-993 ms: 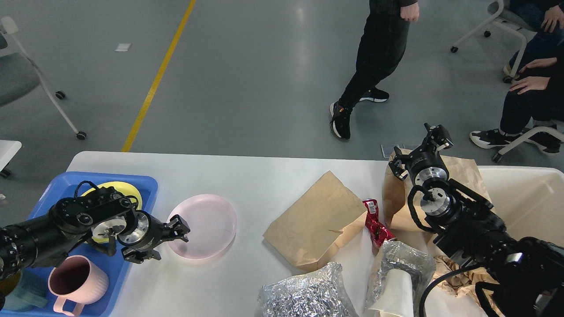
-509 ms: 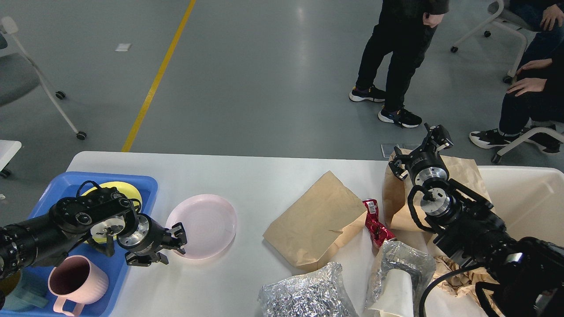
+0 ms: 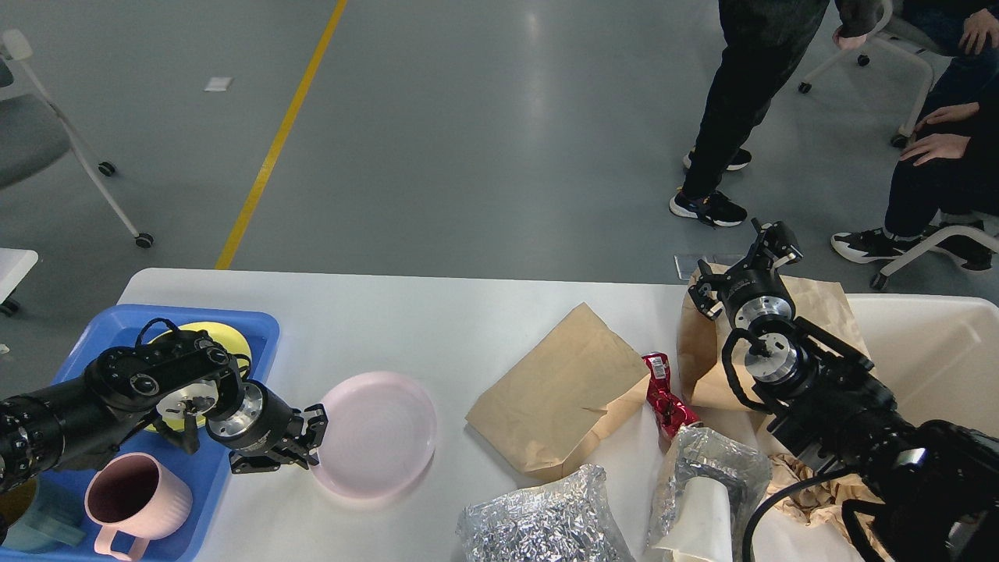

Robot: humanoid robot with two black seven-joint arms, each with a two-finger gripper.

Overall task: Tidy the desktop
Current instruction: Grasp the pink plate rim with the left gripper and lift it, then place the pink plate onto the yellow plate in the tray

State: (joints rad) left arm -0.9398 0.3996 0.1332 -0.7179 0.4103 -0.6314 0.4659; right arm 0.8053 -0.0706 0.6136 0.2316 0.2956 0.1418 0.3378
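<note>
The white desktop (image 3: 468, 328) spans the view. A pink plate (image 3: 382, 433) sits left of centre, its left rim between the fingers of my left gripper (image 3: 311, 439), which is shut on it and holds it slightly raised and tilted. My right gripper (image 3: 737, 265) is open at the top edge of an upright brown paper bag (image 3: 698, 351) at the right. A flat brown paper bag (image 3: 554, 390), a red wrapper (image 3: 663, 394) and crumpled foil (image 3: 538, 519) lie between the arms.
A blue tray (image 3: 94, 328) at the left holds a yellow plate (image 3: 230, 336) and a pink mug (image 3: 136, 496). A cream-white bin (image 3: 936, 343) stands at the right. More foil (image 3: 706, 468) and crumpled brown paper (image 3: 804, 484) lie front right. People stand and sit beyond the table.
My left gripper closed on the pink plate's left rim, and the plate shifted right and towards me, slightly lifted. The right arm has not moved. A person walked right.
</note>
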